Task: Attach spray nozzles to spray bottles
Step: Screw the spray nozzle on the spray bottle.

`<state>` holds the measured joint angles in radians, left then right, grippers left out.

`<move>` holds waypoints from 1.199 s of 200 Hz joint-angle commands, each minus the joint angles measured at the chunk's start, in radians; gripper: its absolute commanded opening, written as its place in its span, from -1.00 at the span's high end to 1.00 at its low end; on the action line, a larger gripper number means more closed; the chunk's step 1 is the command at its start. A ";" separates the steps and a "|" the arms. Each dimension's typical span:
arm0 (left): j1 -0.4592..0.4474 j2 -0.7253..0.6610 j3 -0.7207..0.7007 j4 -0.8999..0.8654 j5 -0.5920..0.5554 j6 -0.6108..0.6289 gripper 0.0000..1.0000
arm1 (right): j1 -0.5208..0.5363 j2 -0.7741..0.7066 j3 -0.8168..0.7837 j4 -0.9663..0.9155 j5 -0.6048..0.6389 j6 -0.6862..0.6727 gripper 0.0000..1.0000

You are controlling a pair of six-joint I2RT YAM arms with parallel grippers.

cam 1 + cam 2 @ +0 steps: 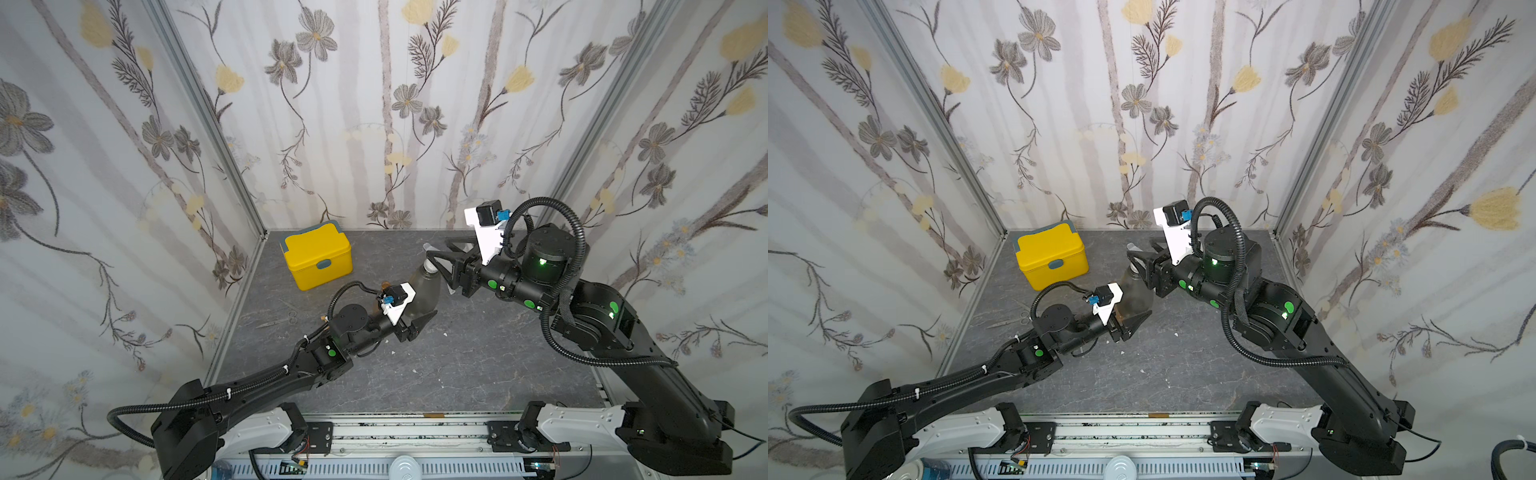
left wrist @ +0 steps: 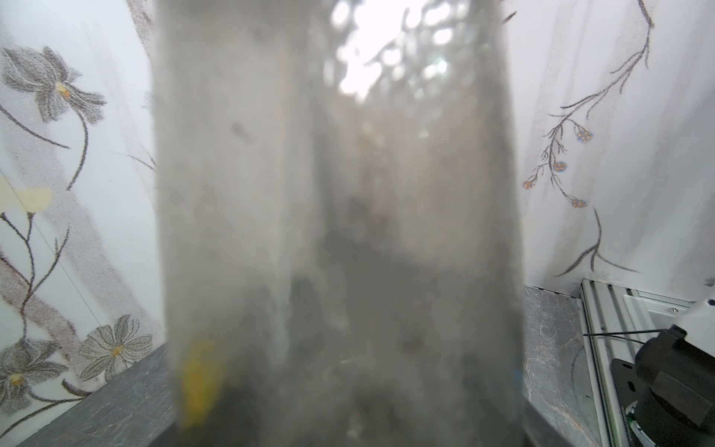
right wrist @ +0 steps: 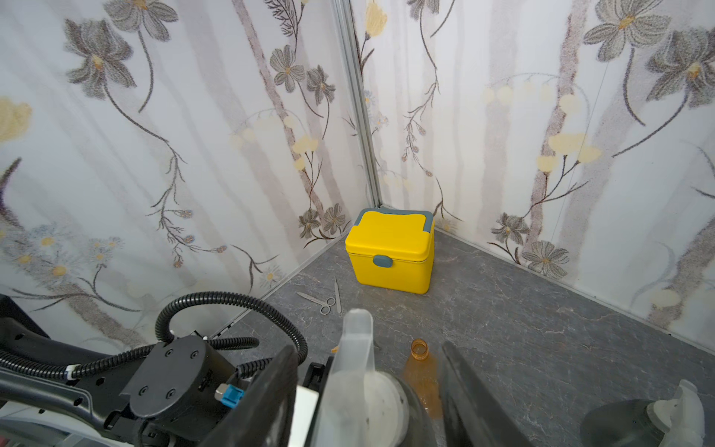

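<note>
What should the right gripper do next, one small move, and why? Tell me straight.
Probably draw the right gripper straight back off the nozzle. Its jaws stand open on either side of it, and it sits on the grey bottle that the left gripper holds. The orange bottle behind has a bare neck.

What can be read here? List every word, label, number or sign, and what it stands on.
None: no readable text in any view.
yellow box: plain, grey latch unmarked.
grey bottle: no label visible.
green dots: bare marks, no lettering.
</note>
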<state>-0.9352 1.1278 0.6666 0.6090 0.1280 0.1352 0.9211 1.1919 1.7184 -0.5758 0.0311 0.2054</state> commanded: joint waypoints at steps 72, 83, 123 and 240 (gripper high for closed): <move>0.000 0.004 0.000 0.054 0.016 0.000 -0.39 | -0.056 -0.091 0.035 0.004 0.060 -0.085 0.25; 0.000 0.004 0.001 0.054 0.017 0.000 -0.39 | -0.092 -0.113 -0.004 0.010 0.041 -0.083 0.28; -0.002 -0.004 0.002 0.051 0.021 0.002 -0.39 | -0.259 -0.188 -0.224 0.059 -0.186 -0.086 0.38; 0.000 0.002 0.005 0.046 0.035 0.002 -0.39 | -0.260 -0.139 -0.297 0.149 -0.402 -0.098 0.27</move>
<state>-0.9352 1.1286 0.6666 0.6094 0.1539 0.1303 0.6609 1.0515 1.4265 -0.4808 -0.3313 0.1207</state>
